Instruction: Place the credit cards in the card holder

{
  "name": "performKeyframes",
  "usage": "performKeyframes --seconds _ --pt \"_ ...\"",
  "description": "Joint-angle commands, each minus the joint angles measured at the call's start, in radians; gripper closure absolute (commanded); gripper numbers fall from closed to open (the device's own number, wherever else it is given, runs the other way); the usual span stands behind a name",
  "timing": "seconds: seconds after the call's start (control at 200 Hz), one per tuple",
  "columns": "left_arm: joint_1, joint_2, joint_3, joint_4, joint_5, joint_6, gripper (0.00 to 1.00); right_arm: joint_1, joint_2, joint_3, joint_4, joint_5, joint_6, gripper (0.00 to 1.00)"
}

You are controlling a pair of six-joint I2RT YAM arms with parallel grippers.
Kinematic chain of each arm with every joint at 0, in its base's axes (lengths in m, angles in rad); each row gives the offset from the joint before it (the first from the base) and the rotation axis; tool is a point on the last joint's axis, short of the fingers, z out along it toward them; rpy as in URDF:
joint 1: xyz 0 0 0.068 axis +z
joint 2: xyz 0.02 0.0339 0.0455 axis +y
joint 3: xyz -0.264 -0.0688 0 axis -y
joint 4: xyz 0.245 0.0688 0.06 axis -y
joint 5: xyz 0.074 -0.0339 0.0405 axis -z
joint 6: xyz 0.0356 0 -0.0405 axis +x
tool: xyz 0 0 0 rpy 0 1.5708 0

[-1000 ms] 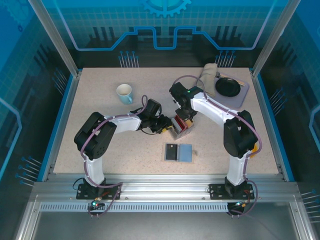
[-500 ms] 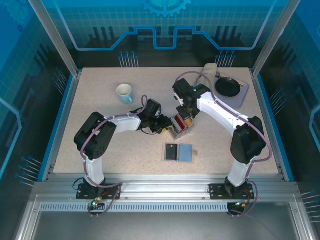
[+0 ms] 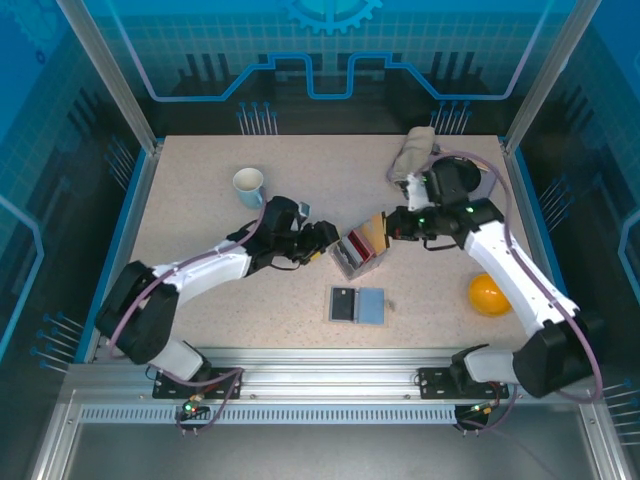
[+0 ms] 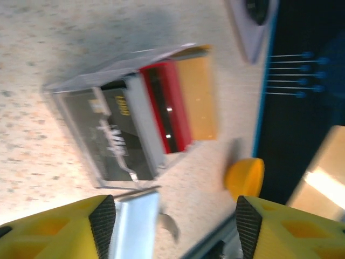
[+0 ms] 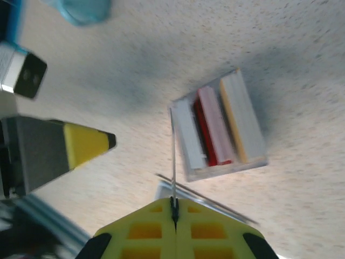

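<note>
Right arm (image 3: 497,243) outstretched — claw (image 3: 392,226) pinching card (image 3: 376,233).

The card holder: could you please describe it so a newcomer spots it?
On the speckled table, look near the front edge. The card holder lies open and flat, one panel dark, one blue-grey, unlike the clear box of upright cards.

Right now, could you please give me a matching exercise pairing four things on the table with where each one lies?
Things:
1. mug
2. orange ball
3. card holder
4. clear box of cards

Places:
A. centre
B. back left
C. right side
D. front centre, lying open

Pairs: 1-B; 2-C; 3-D; 4-A
</note>
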Motion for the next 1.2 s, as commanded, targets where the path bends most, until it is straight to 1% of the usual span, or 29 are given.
performKeyframes --seconds 0.0,0.065,0.16,0.275,0.365,0.42,0.45,0.545,0.685,0.775,0.835,0.93,0.98,1.04,1.125,1.196 --pt "0.004 -0.034 -0.046 0.189 0.120 -0.045 0.35 -0.051 -0.043 -0.091 0.210 -0.316 0.179 0.96" --pt "-0.005 -0.024 -0.051 0.274 0.178 -0.077 0.35 -0.064 -0.051 -0.120 0.251 -0.378 0.207 0.96" --pt "-0.025 0.008 -0.039 0.377 0.224 -0.111 0.35 -0.064 -0.046 -0.136 0.281 -0.431 0.230 0.95" --pt "-0.044 0.035 -0.004 0.391 0.233 -0.115 0.37 -0.067 -0.044 -0.152 0.294 -0.441 0.237 0.95" --pt "-0.048 0.044 0.009 0.404 0.232 -0.121 0.45 -0.066 -0.045 -0.158 0.294 -0.452 0.238 0.95" --pt "-0.051 0.048 0.013 0.408 0.235 -0.120 0.53 -0.066 -0.046 -0.160 0.292 -0.454 0.236 0.95" --pt "-0.052 0.048 0.013 0.412 0.236 -0.120 0.56 -0.066 -0.045 -0.161 0.290 -0.453 0.233 0.95" --pt "-0.052 0.043 0.010 0.424 0.237 -0.120 0.62 -0.069 -0.040 -0.165 0.284 -0.458 0.228 0.94" --pt "-0.051 0.043 0.013 0.456 0.255 -0.130 0.64 -0.071 -0.031 -0.171 0.285 -0.470 0.229 0.94" --pt "-0.052 0.039 0.012 0.462 0.261 -0.130 0.70 -0.072 -0.028 -0.176 0.293 -0.472 0.234 0.94" --pt "-0.052 0.036 0.007 0.465 0.263 -0.131 0.77 -0.075 -0.027 -0.181 0.295 -0.473 0.236 0.94" --pt "-0.051 0.028 0.003 0.465 0.263 -0.128 0.85 -0.076 -0.023 -0.190 0.286 -0.460 0.232 0.93" --pt "-0.050 0.024 -0.003 0.463 0.261 -0.126 0.91 -0.079 -0.023 -0.196 0.280 -0.450 0.229 0.91" --pt "-0.050 0.014 -0.008 0.446 0.259 -0.115 0.95 -0.078 -0.027 -0.204 0.263 -0.434 0.220 0.88" --pt "-0.049 -0.002 -0.014 0.382 0.245 -0.083 0.98 -0.077 -0.040 -0.219 0.220 -0.382 0.194 0.78" --pt "-0.050 -0.019 -0.020 0.303 0.226 -0.047 0.99 -0.072 -0.055 -0.226 0.137 -0.278 0.147 0.67"
